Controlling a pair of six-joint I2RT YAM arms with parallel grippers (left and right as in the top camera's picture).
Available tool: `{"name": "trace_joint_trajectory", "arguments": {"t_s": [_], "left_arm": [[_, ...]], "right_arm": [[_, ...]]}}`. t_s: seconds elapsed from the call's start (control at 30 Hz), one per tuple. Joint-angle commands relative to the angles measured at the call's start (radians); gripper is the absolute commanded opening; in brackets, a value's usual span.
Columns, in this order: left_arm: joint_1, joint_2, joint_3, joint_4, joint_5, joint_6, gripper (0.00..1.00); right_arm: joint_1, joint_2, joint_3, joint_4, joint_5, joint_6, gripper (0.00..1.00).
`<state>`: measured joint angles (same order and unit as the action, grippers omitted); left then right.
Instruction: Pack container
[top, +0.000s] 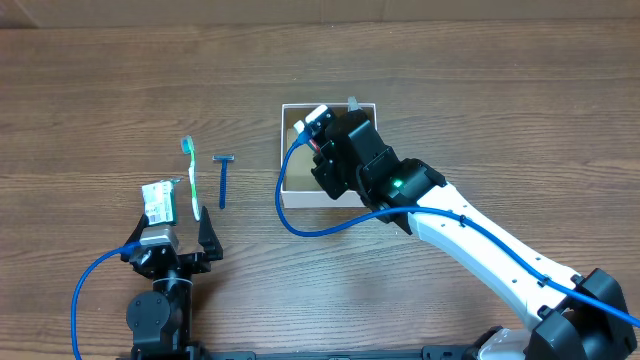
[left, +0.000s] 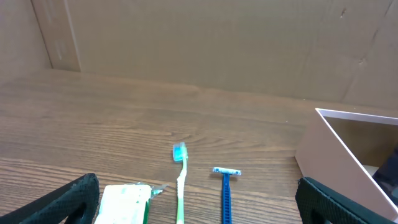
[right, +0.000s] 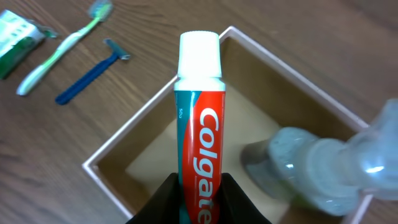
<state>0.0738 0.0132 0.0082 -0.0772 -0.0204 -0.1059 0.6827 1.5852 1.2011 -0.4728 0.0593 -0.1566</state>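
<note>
The container (top: 287, 190), a shallow white-walled box with a tan floor, sits at the table's middle; it also shows in the right wrist view (right: 124, 140) and the left wrist view (left: 339, 140). My right gripper (right: 199, 186) is shut on a red Colgate toothpaste tube (right: 198, 118) with a white cap (top: 317, 116), held over the container. A clear plastic bottle (right: 329, 165) lies inside it. A green toothbrush (top: 190, 175), a blue razor (top: 223, 178) and a green-white packet (top: 158, 200) lie left of the container. My left gripper (top: 170, 232) is open and empty above the table near the packet.
Cardboard walls (left: 205, 43) stand behind the wooden table. Blue cables (top: 320, 225) trail from both arms. The right arm (top: 480, 250) reaches in from the lower right across the container's right side.
</note>
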Motion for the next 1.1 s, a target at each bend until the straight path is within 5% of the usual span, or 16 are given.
{"name": "trace_joint_trajectory", "arguments": {"t_s": [0.0,0.13,0.23,0.37,0.57,0.63,0.8,1.07], "left_arm": [[-0.002,-0.008,-0.003,0.003,-0.005,-0.014,1.0],[-0.002,-0.008,-0.003,0.003,-0.005,-0.014,1.0],[-0.002,-0.008,-0.003,0.003,-0.005,-0.014,1.0],[-0.002,-0.008,-0.003,0.003,-0.006,-0.014,1.0],[-0.002,-0.008,-0.003,0.003,-0.005,-0.014,1.0],[-0.002,-0.008,-0.003,0.003,-0.005,-0.014,1.0],[-0.002,-0.008,-0.003,0.003,-0.005,-0.014,1.0],[-0.002,-0.008,-0.003,0.003,-0.005,-0.014,1.0]], "right_arm": [[0.002,0.026,0.024,0.022,0.056,-0.084,0.21],[0.002,0.035,0.023,0.016,0.052,-0.079,0.22],[0.002,0.035,0.023,0.007,0.053,-0.08,0.49],[0.002,0.032,0.023,0.003,0.053,-0.079,0.64],[0.003,-0.09,0.025,-0.069,0.053,-0.013,0.66],[0.003,-0.2,0.025,-0.101,0.089,0.089,0.77],[0.002,-0.554,0.025,-0.284,0.533,0.287,0.81],[0.002,-0.845,0.025,-0.477,0.78,0.514,0.82]]}}
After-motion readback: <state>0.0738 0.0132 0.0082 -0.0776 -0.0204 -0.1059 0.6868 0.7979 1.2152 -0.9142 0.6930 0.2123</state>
